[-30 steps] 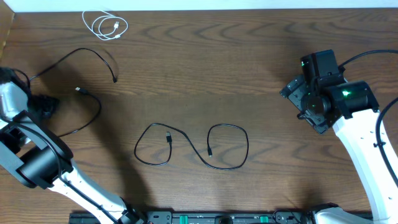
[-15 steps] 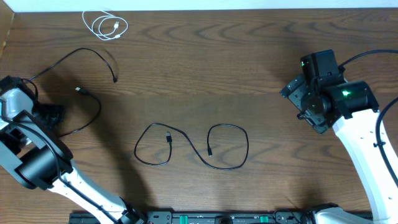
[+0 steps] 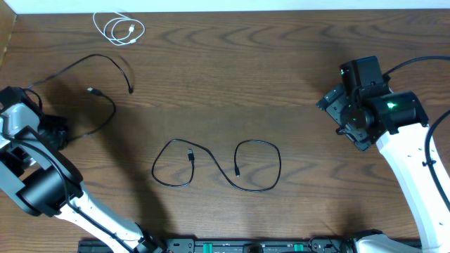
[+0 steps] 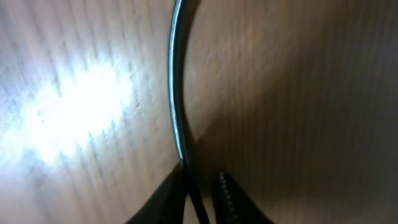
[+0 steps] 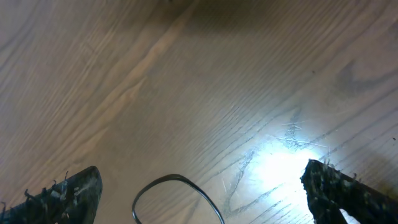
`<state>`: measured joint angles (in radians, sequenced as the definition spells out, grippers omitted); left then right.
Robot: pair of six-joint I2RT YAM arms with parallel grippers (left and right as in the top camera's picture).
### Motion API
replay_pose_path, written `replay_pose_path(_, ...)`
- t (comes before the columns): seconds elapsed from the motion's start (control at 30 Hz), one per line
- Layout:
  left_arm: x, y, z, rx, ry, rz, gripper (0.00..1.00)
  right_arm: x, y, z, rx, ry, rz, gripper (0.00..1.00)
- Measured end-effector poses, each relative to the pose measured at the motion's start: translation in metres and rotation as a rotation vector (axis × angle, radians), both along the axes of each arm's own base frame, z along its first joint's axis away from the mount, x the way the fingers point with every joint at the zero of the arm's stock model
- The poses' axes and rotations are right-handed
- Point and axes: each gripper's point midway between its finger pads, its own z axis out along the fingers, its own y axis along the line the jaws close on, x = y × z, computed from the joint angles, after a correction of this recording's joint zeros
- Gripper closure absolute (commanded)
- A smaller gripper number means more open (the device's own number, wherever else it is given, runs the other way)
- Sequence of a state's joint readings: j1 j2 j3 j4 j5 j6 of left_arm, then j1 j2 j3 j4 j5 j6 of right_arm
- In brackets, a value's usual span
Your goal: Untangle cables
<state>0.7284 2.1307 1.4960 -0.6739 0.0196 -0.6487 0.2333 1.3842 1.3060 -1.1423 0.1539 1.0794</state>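
- Brown wood-grain tabletop (image 3: 295,56): is carrying three cables, each lying well apart from the others. Wide bare stretches are running across the far centre and the whole right side.
- Short white thin cable (image 3: 118,29): is lying in a small coil at the far left, close to the far edge of the tabletop.
- Long black thin cable on the left (image 3: 113,109): is sprawling in open curves near the left edge. One plug end is pointing toward the centre, and its near run is leading into the left gripper.
- Second long black thin cable (image 3: 279,165): is lying mid-tabletop toward the near edge, in two loose loops joined by one strand. Nothing is touching it, and open wood is surrounding it.
- Left gripper (image 4: 199,198): is sitting low at the left edge. Its jaws are pressing together on the long black thin cable on the left, which is running out from between them across the wood.
- Right gripper (image 5: 202,196): is hovering over the right side with its jaws spread wide apart and holding nothing.
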Motion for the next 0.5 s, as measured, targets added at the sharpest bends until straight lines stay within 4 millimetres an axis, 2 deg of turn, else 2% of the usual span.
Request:
replay_pose_path(0.07, 0.017, 0.008, 0.003, 0.025, -0.079, -0.015, 0.89, 0.0, 0.0, 0.0, 0.0, 0.0, 0.0, 0.01)
replay_pose_path(0.1, 0.033, 0.01, 0.004, 0.029, -0.154, -0.039, 0.9, 0.0, 0.0, 0.0, 0.0, 0.0, 0.0, 0.01)
replay_pose_path(0.17, 0.047, 0.011, 0.006, 0.029, -0.224, -0.059, 0.9, 0.0, 0.0, 0.0, 0.0, 0.0, 0.0, 0.01)
replay_pose_path(0.27, 0.091, 0.017, 0.018, 0.045, -0.439, -0.125, 0.89, 0.0, 0.0, 0.0, 0.0, 0.0, 0.0, 0.01)
replay_pose_path(0.3, 0.103, 0.017, 0.025, 0.05, -0.503, -0.149, 0.84, 0.0, 0.0, 0.0, 0.0, 0.0, 0.0, 0.01)
replay_pose_path(0.33, 0.115, 0.018, 0.033, 0.06, -0.57, -0.176, 0.72, 0.0, 0.0, 0.0, 0.0, 0.0, 0.0, 0.01)
replay_pose_path(0.37, 0.126, 0.018, 0.043, 0.066, -0.632, -0.206, 0.66, 0.0, 0.0, 0.0, 0.0, 0.0, 0.0, 0.01)
replay_pose_path(0.43, 0.137, 0.015, 0.055, 0.058, -0.699, -0.243, 0.5, 0.0, 0.0, 0.0, 0.0, 0.0, 0.0, 0.01)
replay_pose_path(0.5, 0.141, 0.011, 0.06, 0.044, -0.724, -0.266, 0.46, 0.0, 0.0, 0.0, 0.0, 0.0, 0.0, 0.01)
